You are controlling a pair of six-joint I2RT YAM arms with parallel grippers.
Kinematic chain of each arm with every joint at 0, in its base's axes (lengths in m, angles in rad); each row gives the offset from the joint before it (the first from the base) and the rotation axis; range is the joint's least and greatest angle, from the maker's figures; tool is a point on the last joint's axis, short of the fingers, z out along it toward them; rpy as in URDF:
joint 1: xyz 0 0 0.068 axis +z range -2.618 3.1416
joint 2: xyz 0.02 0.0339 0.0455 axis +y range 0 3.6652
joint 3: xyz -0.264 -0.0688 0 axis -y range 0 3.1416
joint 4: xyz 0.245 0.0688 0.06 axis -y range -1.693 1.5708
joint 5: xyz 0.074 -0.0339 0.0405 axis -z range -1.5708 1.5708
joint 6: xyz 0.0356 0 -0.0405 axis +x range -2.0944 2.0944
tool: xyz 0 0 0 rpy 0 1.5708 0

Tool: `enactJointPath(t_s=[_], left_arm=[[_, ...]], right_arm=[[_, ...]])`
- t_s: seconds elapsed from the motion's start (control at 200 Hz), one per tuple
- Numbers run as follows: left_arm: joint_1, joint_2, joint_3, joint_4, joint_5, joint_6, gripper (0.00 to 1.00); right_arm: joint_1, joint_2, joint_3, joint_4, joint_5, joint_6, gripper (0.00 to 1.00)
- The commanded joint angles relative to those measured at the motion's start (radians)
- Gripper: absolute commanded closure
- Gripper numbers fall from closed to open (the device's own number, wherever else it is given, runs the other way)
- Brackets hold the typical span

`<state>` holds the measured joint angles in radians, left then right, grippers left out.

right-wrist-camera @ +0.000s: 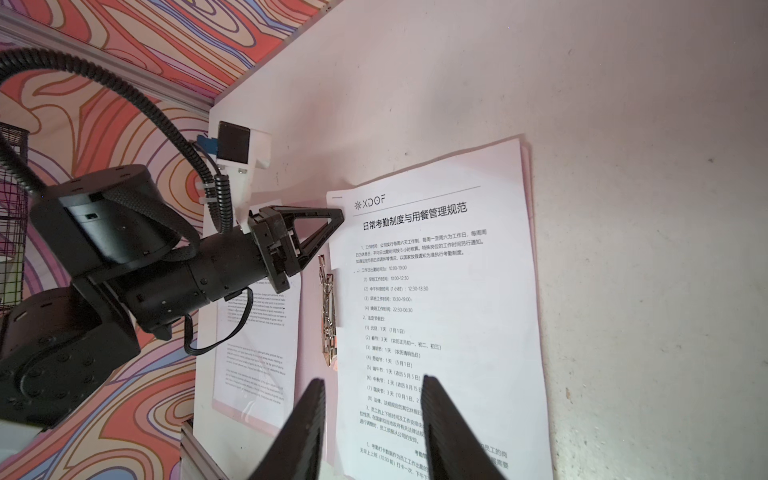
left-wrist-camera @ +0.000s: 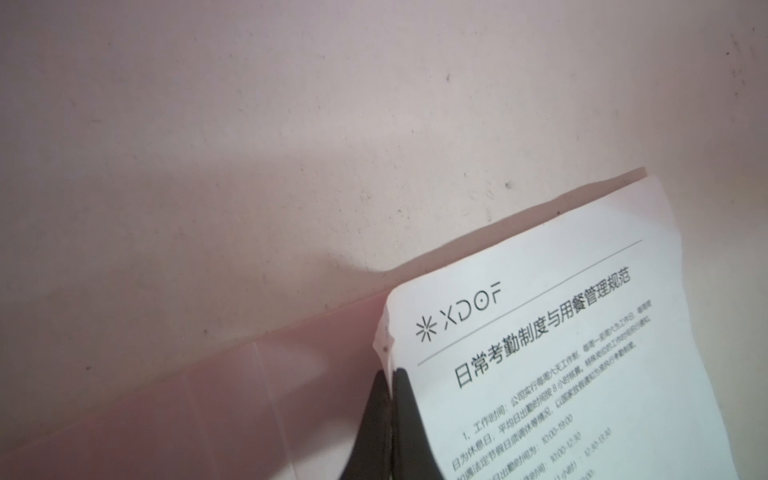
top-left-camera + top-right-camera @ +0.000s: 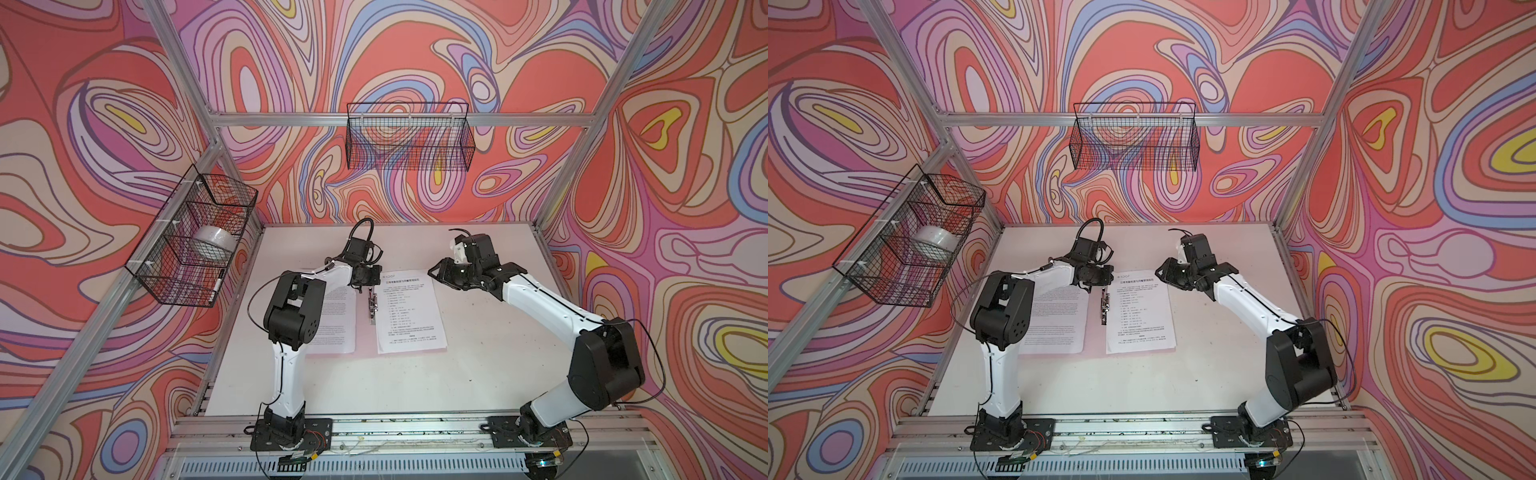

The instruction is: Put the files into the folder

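Pink folder (image 2: 249,395) lay open under the files (image 3: 1059,320). Left gripper (image 2: 392,374) was clamped on the headed sheet's (image 3: 411,316) corner; right gripper (image 1: 370,380) hovered empty, jaws apart. A tug could tear that corner.

White-black arms (image 3: 286,374), apparently corrugated cables (image 1: 137,102)

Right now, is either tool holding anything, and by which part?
The left tool is shut on the headed sheet, pinching its edge near the logo corner. The right tool is open and holds nothing.
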<state>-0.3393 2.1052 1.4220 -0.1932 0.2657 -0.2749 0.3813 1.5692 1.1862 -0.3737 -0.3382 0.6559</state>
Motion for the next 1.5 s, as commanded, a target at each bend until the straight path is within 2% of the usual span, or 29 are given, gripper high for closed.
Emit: enactJointPath(t_s=[0.0,0.451,0.761,0.811,0.892,0.997,1.117,1.197,1.493], left_arm=[[0.005,-0.02,0.001,-0.04,0.011,0.031,1.0],[0.019,-0.03,0.004,-0.06,0.021,0.057,1.0],[0.024,-0.022,0.022,-0.088,0.042,0.068,1.0],[0.025,-0.024,0.02,-0.085,0.045,0.068,0.85],[0.023,-0.028,0.017,-0.083,0.042,0.068,0.67],[0.024,-0.04,0.01,-0.076,0.037,0.068,0.56],[0.024,-0.05,0.011,-0.076,0.034,0.06,0.51],[0.024,-0.061,0.011,-0.075,0.034,0.049,0.5],[0.025,-0.142,0.002,-0.015,0.032,0.006,0.48]], right_arm=[[0.007,0.009,0.009,0.01,0.003,-0.006,0.6],[0.006,0.021,0.001,-0.01,0.022,-0.018,0.6],[0.007,0.006,-0.118,-0.055,0.085,-0.061,0.52],[0.011,0.004,-0.146,-0.061,0.106,-0.064,0.52],[0.014,0.001,-0.194,-0.064,0.134,-0.063,0.51],[0.016,-0.008,-0.25,-0.05,0.155,-0.057,0.49],[0.025,-0.015,-0.286,-0.043,0.157,-0.046,0.49],[0.034,-0.014,-0.304,-0.037,0.151,-0.039,0.58],[0.093,0.024,-0.33,-0.017,0.152,-0.008,0.67]])
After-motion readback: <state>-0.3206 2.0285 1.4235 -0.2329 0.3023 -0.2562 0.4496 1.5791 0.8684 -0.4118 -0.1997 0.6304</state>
